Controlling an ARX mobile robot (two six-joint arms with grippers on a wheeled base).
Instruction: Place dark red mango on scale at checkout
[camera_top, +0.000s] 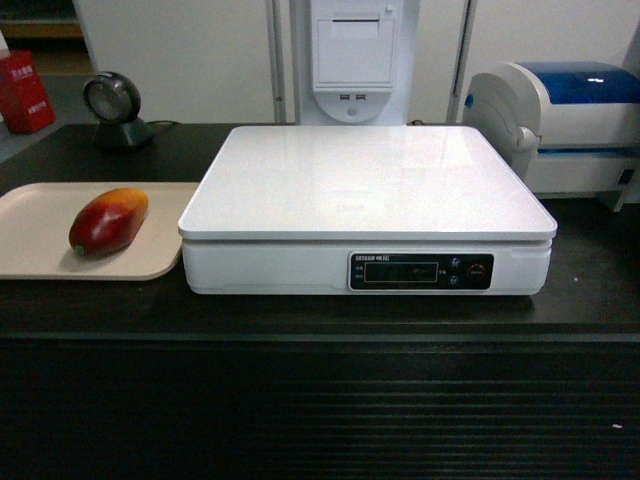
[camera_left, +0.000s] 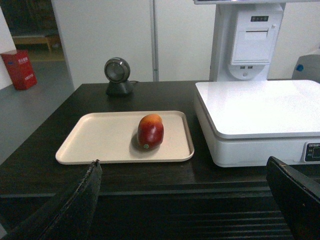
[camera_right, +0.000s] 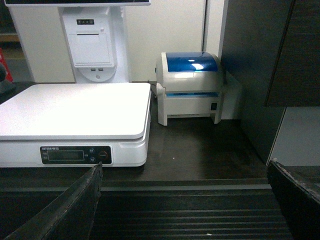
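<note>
- The checkout is a long black counter with a dark top and a ribbed front panel, spanning the whole head view.
- The scale sits at the counter's middle, its flat white top bare and its dark display strip facing forward.
- A white-and-blue printer stands just right of the scale, towards the back.
- A beige tray lies on the counter just left of the scale.
- The left gripper is held in front of the counter edge, jaws spread wide with nothing between them; the right gripper is spread the same way and grips nothing.
- A round black scanner stands behind the tray.
- The dark red mango lies on its side on the tray's right part, near the scale but apart from it.
</note>
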